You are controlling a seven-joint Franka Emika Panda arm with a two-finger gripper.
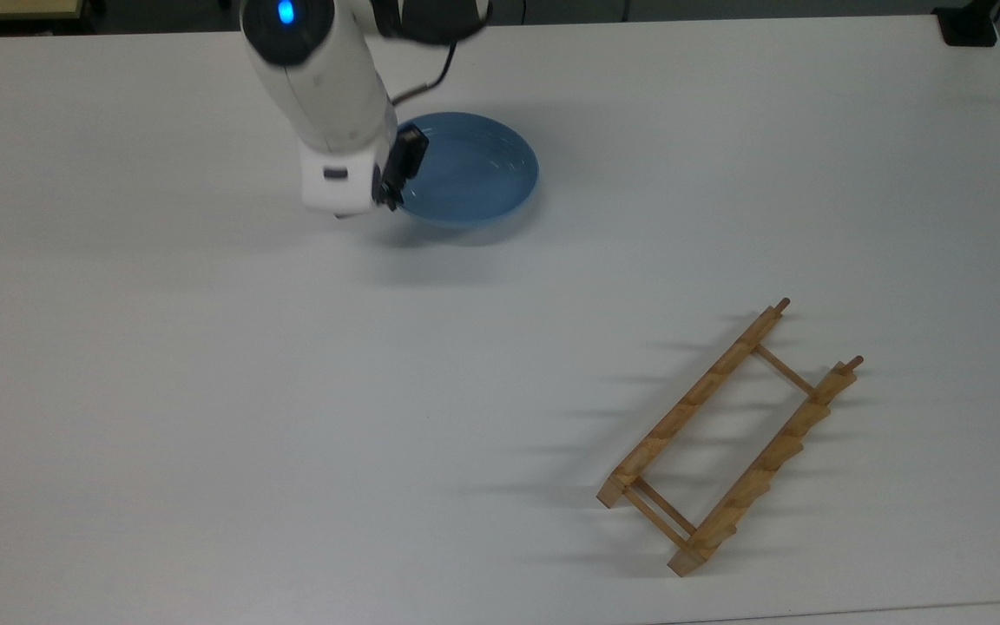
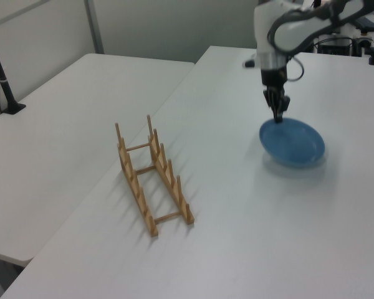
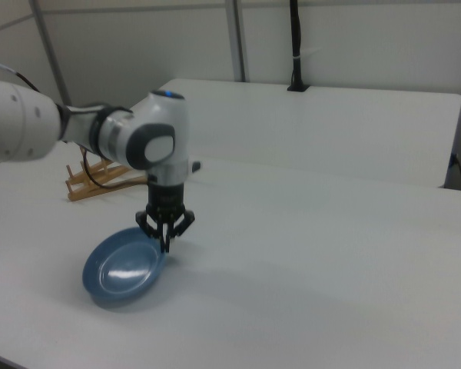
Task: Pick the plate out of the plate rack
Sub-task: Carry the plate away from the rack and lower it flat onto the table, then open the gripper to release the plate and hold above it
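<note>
The light-blue plate (image 1: 474, 174) sits low over the white table (image 1: 205, 391), nearly level, far from the plate rack (image 1: 730, 438). My gripper (image 1: 391, 205) points down at the plate's rim on the top view's left and is shut on it. In the left view the gripper (image 2: 278, 118) pinches the far rim of the plate (image 2: 294, 144), and the wooden rack (image 2: 153, 177) lies bare at the left view's left. In the right view the gripper (image 3: 167, 246) holds the plate (image 3: 121, 269) by its right rim. Whether the plate touches the table I cannot tell.
A black post (image 2: 3, 81) stands on the adjoining table at the left view's left. A black block (image 1: 969, 26) sits at the table's far right corner in the top view. Part of the rack (image 3: 88, 183) shows behind the arm in the right view.
</note>
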